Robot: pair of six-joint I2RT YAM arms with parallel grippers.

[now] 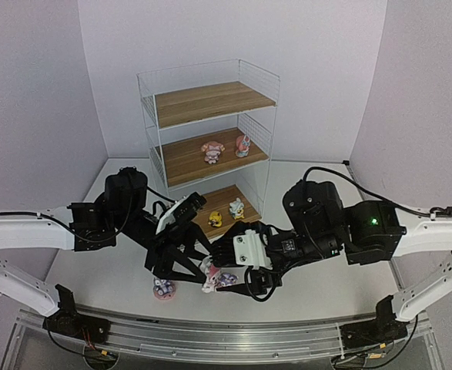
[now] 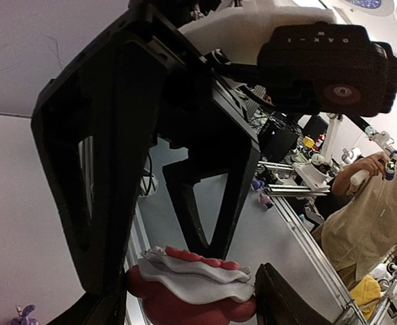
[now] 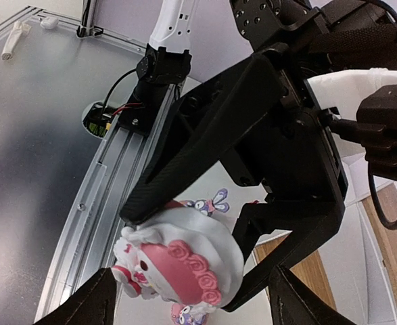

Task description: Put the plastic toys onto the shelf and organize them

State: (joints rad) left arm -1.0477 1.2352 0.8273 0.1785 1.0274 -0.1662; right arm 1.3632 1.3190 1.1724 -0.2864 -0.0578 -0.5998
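The white wire shelf [image 1: 266, 116] has three wooden boards. Two pink-white toys [image 1: 212, 151] stand on the middle board. A yellow toy [image 1: 215, 219] and a white toy [image 1: 236, 208] stand on the bottom board. My left gripper [image 1: 199, 271] [image 2: 191, 298] is shut on a pink-white round toy [image 2: 198, 281] [image 3: 184, 261], high over the table in front of the shelf. My right gripper [image 1: 224, 271] [image 3: 195, 301] is open, with its fingers on either side of that same toy and apart from it. A purple bunny [image 1: 164, 288] [image 3: 208, 203] stands on the table nearby.
Another small purple-pink toy [image 1: 229, 280] [image 3: 191, 315] lies on the table under the grippers. The metal rail [image 1: 210, 333] runs along the near table edge. The two arms meet closely in front of the shelf's bottom board.
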